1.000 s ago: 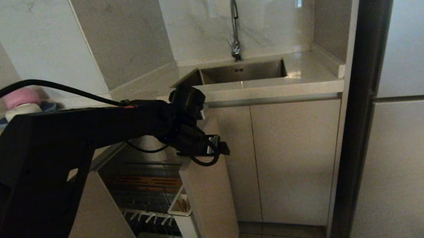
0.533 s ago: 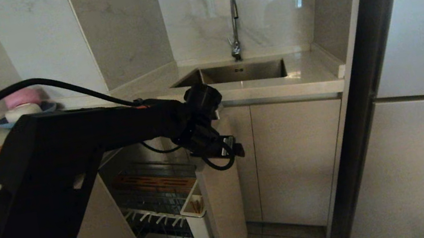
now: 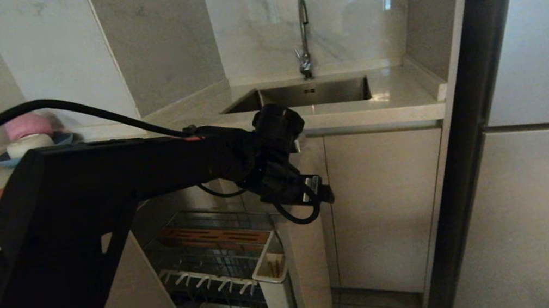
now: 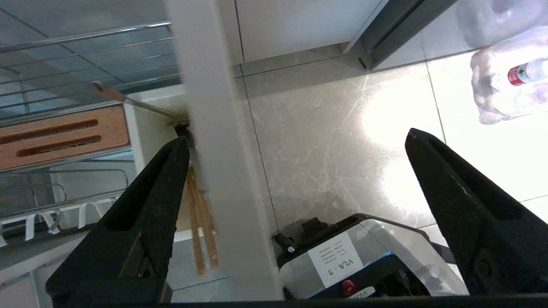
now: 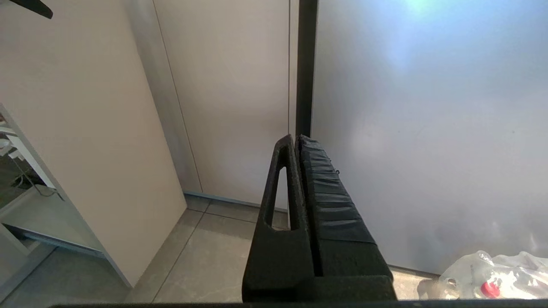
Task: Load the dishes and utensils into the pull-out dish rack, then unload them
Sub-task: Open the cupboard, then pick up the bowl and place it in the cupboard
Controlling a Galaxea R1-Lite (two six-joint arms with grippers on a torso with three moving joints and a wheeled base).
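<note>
Since a second ago, the pull-out dish rack (image 3: 224, 255) slid further out, lower centre of the head view, with the left pincer (image 3: 314, 194) at its door top. Left wrist view: the pincer gapes wide, straddling the door edge, gripping nothing; chopsticks (image 4: 201, 222) stand in the cup. Right wrist view: right pincer (image 5: 297, 143) closed, empty.

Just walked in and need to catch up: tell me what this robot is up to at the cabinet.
The left gripper hangs open at the top edge of the beige door front, one finger on each side, sliding the pull-out dish rack out from under the counter. The chopsticks already stand in the white utensil cup; no dishes are loaded. The right gripper is shut, parked well above the floor.
</note>
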